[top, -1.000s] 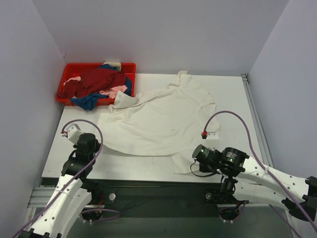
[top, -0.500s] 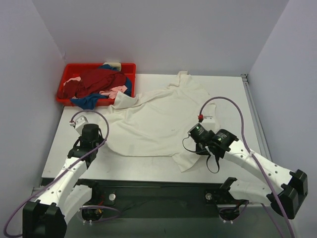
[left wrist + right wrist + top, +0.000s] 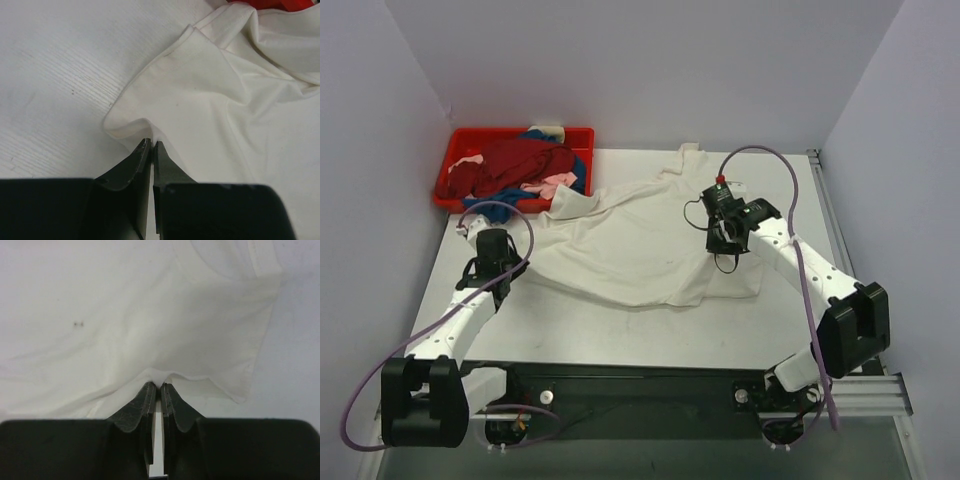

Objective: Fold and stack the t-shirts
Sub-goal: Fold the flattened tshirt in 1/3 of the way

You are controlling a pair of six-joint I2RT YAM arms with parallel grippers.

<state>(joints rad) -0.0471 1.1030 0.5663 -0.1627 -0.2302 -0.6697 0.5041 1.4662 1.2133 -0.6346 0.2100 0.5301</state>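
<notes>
The large cream-white t-shirt (image 3: 640, 240) lies spread on the white table, its lower right part folded over. My left gripper (image 3: 508, 250) is shut on its left edge; in the left wrist view the gripper (image 3: 151, 144) pinches a raised fold of the shirt (image 3: 210, 90). My right gripper (image 3: 722, 238) is shut on the shirt's right part; in the right wrist view the gripper (image 3: 160, 386) pinches a lifted hem of the shirt (image 3: 125, 315). A dark red shirt (image 3: 525, 160), a blue shirt (image 3: 498, 205) and a pale pink shirt (image 3: 555, 185) lie bunched in the tray.
The red plastic tray (image 3: 470, 132) stands at the back left corner, and the cream shirt's sleeve touches its front right side. A corner of it shows in the left wrist view (image 3: 295, 5). Walls close in the table on three sides.
My right gripper moved from the table's front edge toward the back, carrying the shirt's lower right corner over the shirt. My left gripper moved away from the front edge toward the tray with the left edge.
</notes>
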